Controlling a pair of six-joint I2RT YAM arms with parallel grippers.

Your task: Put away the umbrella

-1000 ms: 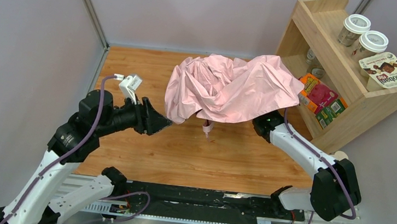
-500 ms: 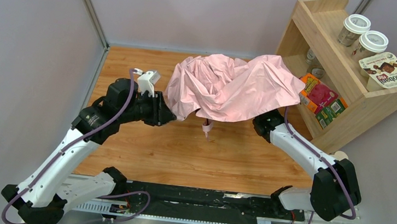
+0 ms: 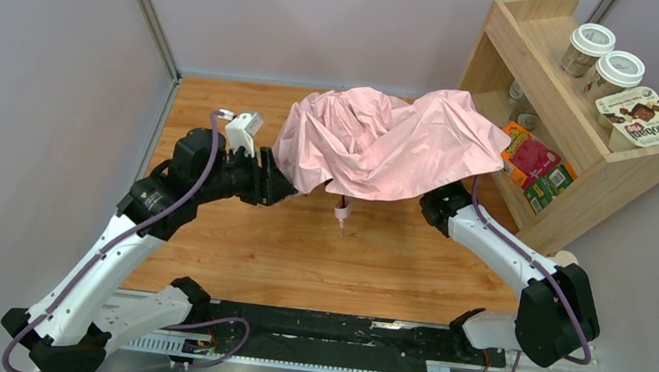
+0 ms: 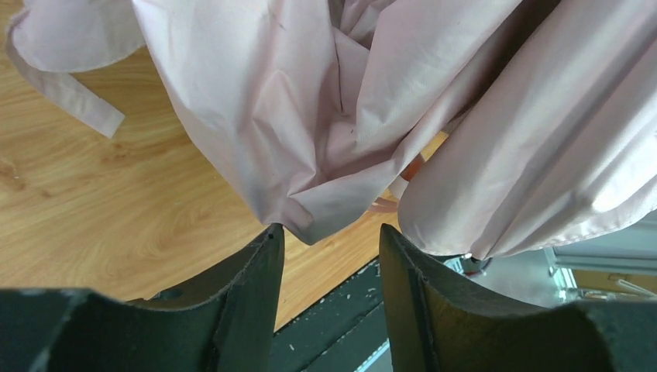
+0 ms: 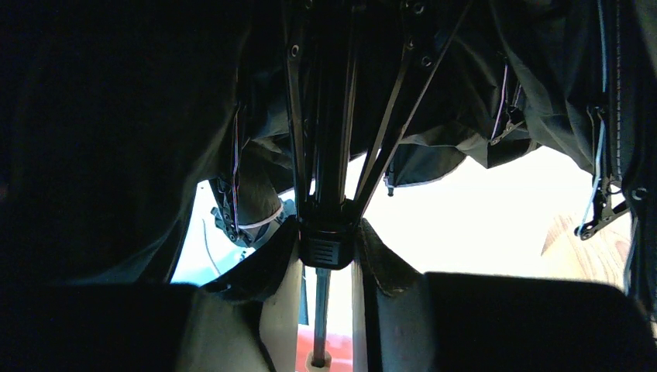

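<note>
Left gripper (image 4: pixel 329 235) is half open and closing, jaws apart, a fold of the umbrella (image 4: pixel 310 116) hanging right at the tips, not pinched. Right gripper (image 5: pixel 327 232) is clamping the umbrella's runner on the shaft, under the canopy. The canopy is sagging half-collapsed above the table (image 3: pixel 237 259), next to the wooden shelf (image 3: pixel 596 171). Looks like the canopy-gathering step; the next move needs the left jaws shut on that fold and drawing it toward the shaft.

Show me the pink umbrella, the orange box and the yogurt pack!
umbrella (image 3: pixel 384 146): top view, middle of the pink cloth.
orange box (image 3: pixel 529 158): top view, its upward face, on the lower shelf.
yogurt pack (image 3: pixel 640 117): top view, its printed lid.
</note>
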